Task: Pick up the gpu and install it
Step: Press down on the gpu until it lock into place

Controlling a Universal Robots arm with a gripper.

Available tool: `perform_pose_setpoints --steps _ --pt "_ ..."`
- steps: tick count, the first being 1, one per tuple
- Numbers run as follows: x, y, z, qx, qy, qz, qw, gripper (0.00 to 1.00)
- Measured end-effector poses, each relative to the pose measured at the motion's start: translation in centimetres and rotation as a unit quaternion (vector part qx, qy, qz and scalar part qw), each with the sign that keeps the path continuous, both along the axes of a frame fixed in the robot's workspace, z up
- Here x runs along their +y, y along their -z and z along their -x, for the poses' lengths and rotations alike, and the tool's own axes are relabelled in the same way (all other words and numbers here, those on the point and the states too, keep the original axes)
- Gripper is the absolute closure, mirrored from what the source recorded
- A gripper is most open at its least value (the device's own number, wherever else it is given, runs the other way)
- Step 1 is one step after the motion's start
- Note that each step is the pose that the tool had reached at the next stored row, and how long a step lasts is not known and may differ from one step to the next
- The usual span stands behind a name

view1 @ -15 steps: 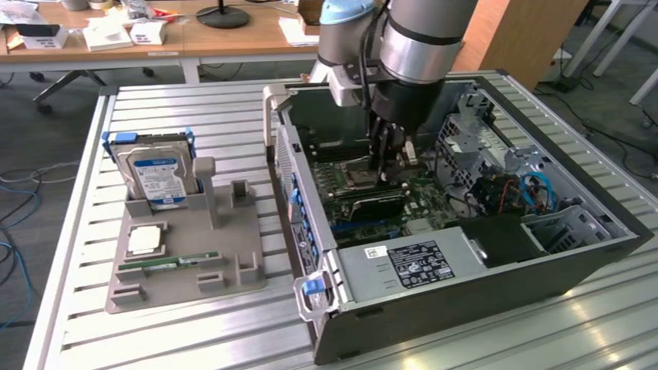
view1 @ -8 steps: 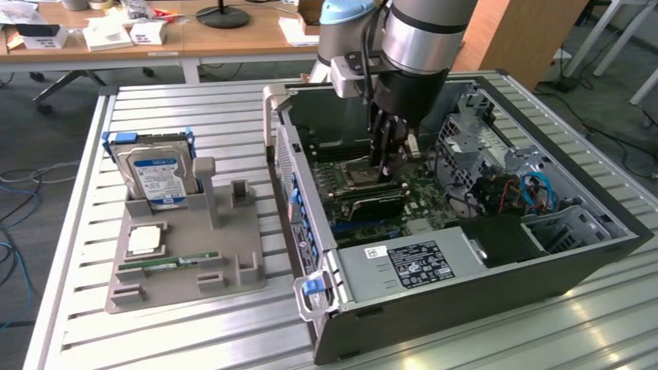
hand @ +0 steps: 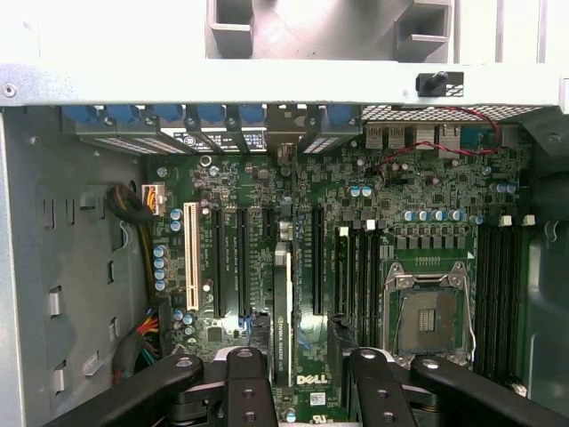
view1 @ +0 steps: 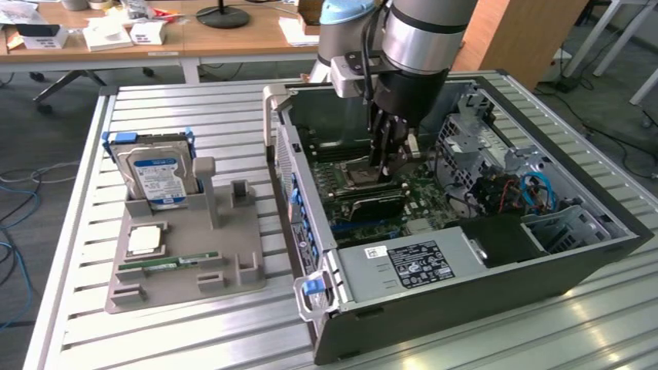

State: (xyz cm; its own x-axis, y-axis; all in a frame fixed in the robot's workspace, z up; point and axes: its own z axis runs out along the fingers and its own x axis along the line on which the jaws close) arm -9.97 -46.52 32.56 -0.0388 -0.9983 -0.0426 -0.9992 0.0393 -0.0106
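The gpu (hand: 282, 311) stands on edge in a slot of the motherboard (hand: 427, 191), inside the open computer case (view1: 463, 285). In the wrist view it appears edge-on, a thin dark card with pale lettering along it. In the exterior view the gpu (view1: 362, 206) is a black card upright on the green board, below the arm. My gripper (hand: 305, 384) hangs just above it, open, with one black finger (hand: 246, 387) on each side of the card and a gap between each finger and the card. The gripper (view1: 384, 171) reaches down into the case from above.
A grey holder tray (view1: 221, 270) lies at the exterior view's left, carrying a silver hard drive (view1: 154, 176), a processor chip (view1: 144, 240) and a green memory stick (view1: 169, 262). Inside the case are the open processor socket (hand: 427, 307), a power supply (view1: 406, 264) and a drive cage (view1: 563, 225).
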Motion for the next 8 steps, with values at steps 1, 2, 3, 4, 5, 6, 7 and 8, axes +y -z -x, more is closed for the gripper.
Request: perform_pose_setpoints --steps 1,2,3,4,5,6,7,8 --pt "0.0 0.0 0.0 0.0 0.0 0.0 1.0 0.61" --pt "0.0 0.0 0.0 0.0 0.0 0.0 1.0 0.61" --pt "0.0 0.0 0.0 0.0 0.0 0.0 1.0 0.61" --pt "0.0 0.0 0.0 0.0 0.0 0.0 1.0 0.61" --pt "0.0 0.0 0.0 0.0 0.0 0.0 1.0 0.61" --pt "0.0 0.0 0.0 0.0 0.0 0.0 1.0 0.61" --pt "0.0 0.0 0.0 0.0 0.0 0.0 1.0 0.61" --pt "0.0 0.0 0.0 0.0 0.0 0.0 1.0 0.68"
